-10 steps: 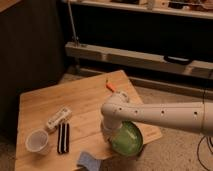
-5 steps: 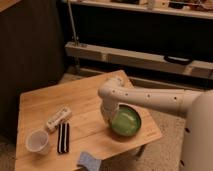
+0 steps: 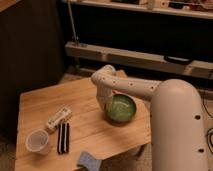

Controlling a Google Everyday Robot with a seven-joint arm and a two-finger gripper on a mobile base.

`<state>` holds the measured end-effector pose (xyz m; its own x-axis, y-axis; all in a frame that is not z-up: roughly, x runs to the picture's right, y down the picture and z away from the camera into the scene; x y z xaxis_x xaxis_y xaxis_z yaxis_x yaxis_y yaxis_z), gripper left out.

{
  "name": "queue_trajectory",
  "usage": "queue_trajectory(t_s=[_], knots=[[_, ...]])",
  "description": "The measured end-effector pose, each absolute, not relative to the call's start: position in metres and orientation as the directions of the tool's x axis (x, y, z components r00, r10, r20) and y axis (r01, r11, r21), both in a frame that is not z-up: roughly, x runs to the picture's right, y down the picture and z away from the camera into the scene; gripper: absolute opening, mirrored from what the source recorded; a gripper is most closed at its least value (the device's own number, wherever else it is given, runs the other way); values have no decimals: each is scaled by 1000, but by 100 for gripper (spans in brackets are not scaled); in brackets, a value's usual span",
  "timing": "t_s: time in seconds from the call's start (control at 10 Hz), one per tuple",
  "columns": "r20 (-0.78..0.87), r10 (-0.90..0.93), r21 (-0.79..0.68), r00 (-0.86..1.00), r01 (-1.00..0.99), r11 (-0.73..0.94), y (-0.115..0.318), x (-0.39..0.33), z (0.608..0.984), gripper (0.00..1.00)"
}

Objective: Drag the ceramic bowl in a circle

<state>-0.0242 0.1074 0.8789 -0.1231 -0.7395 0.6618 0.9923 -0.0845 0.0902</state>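
My gripper is down at the left rim of the ceramic bowl, which I am moving across the right side of the tabletop. Clamped or loose, I cannot tell. Inside the bowl, only green glaze shows. To its left lies a white packet, print too blurred to read. Just beside it is a black bar, then the whitish cup. A blue sponge is at the front edge.

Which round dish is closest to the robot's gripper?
The green ceramic bowl; the gripper is at its rim. The whitish plastic cup sits far away.
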Motion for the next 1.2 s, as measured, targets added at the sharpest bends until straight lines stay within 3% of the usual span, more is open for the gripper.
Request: queue_trajectory(t_s=[0.3,0.7,1.2], knots=[[623,-749,204,-226,971,-123,111,-99,848,0],[599,-717,361,-358,919,-157,152,-178,787,0],[642,-677,406,-359,909,-96,215,-158,741,0]])
